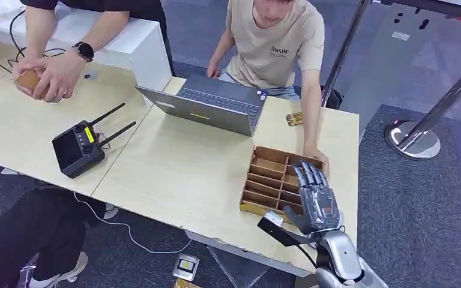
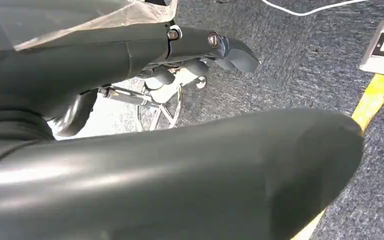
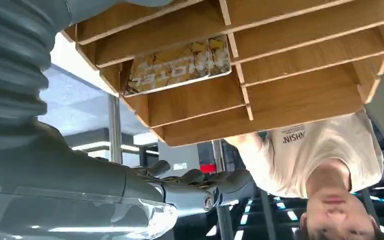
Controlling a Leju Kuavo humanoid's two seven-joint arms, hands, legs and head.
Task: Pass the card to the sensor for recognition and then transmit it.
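the right hand (image 1: 317, 198) hovers over the near right corner of the wooden slotted tray (image 1: 263, 177), fingers spread and straight, holding nothing. the card (image 3: 179, 66), gold-patterned, stands on edge in one slot of that tray, seen in the right wrist view; the fingers are near it but not touching. the step in hand looks like picking the card out. to do it well, i would lower the fingers along the slot's length so thumb and fingers close on the card's two faces, not on the thin dividers, and lift straight up so the tray does not drag across the table (image 1: 180, 174). a person's hand (image 1: 313, 153) rests at the tray's far corner, so keep the approach on the near side.

the left hand (image 2: 180, 165) is close to its own camera and blurred; i cannot tell whether it is clenched or released. which slot holds the card is hard to judge from the head view, where the right hand covers that corner. no sensor is identifiable.
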